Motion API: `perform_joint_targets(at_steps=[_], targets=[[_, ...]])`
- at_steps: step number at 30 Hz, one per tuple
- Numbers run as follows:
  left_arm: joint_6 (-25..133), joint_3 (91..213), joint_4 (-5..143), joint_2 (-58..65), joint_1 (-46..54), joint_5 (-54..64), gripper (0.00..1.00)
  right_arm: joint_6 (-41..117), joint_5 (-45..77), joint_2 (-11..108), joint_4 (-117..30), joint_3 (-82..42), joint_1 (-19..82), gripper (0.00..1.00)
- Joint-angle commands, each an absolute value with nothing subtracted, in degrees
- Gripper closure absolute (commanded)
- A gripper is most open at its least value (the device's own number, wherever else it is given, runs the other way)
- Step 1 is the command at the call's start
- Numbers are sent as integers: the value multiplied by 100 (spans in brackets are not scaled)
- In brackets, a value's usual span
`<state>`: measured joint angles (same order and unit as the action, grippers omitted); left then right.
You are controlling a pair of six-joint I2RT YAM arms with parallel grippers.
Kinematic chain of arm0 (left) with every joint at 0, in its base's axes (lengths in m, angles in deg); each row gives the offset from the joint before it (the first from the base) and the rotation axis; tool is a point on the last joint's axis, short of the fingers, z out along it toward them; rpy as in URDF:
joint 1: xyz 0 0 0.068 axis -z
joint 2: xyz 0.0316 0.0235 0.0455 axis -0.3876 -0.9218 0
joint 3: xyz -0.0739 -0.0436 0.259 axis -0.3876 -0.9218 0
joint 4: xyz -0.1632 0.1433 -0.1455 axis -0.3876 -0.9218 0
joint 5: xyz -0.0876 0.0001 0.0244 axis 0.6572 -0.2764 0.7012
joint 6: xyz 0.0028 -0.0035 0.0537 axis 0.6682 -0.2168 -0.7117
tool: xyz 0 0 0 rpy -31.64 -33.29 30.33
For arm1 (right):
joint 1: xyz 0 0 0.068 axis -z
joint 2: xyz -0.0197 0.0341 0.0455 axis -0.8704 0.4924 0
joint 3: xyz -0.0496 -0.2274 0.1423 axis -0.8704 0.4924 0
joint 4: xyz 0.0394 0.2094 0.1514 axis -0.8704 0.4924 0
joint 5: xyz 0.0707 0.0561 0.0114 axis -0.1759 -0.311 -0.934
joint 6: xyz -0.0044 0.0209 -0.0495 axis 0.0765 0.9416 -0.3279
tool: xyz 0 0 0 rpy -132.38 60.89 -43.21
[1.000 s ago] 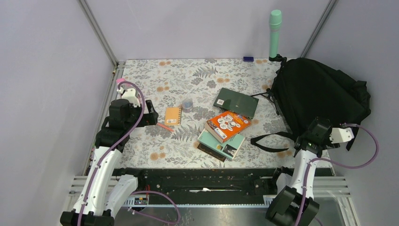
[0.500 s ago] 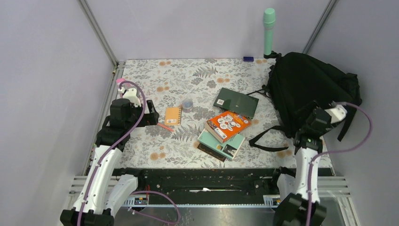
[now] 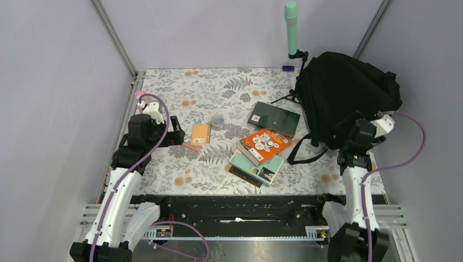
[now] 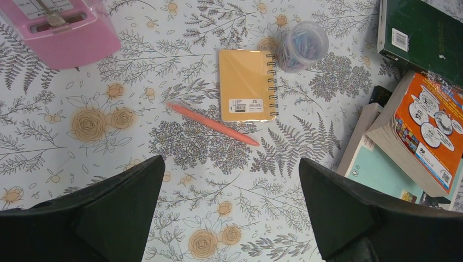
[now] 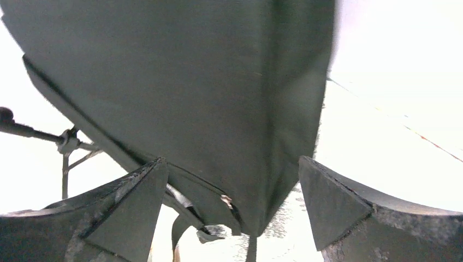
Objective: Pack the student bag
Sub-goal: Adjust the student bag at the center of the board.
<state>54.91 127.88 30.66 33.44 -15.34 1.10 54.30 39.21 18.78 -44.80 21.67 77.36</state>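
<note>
The big black student bag (image 3: 344, 98) sits at 2 o'clock on the table (image 3: 180, 93). The right hand (image 5: 232, 215) is spread wide at the bag's near side, gripping nothing. The left hand (image 4: 229, 218), at 9 o'clock, is wide too, above an orange pen (image 4: 213, 124).

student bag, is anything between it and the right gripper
Nothing visible does. The right gripper is close up at the near side of the student bag, and in its wrist view the black fabric fills the space ahead of the open jaws with nothing in front of it. The stack of books lies off to the left, clear of that path.
</note>
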Motion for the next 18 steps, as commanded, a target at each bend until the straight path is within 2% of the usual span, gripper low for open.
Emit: perform_joint_targets(at_steps=[1, 5, 9, 12, 14, 18], targets=[[5415, 12808, 3346, 3315, -1516, 250, 1, 5946, 5476, 1028, -4001, 2504, 7712, 4], [5419, 12806, 3346, 3294, -1500, 272, 1, 5932, 6044, 130, -3707, 2749, 7711, 3], [5428, 12806, 3351, 3289, -1486, 289, 1, 5724, 5911, -594, -3536, 2752, 7712, 4], [5428, 12806, 3349, 3284, -1481, 300, 1, 5537, 5252, -829, -3689, 2665, 7712, 7], [5426, 12806, 3351, 3285, -1473, 305, 1, 5388, 4633, -760, -4060, 2645, 7716, 6], [5419, 12806, 3349, 3293, -1466, 337, 1, 5312, 3196, 569, -4237, 1981, 7711, 7]])
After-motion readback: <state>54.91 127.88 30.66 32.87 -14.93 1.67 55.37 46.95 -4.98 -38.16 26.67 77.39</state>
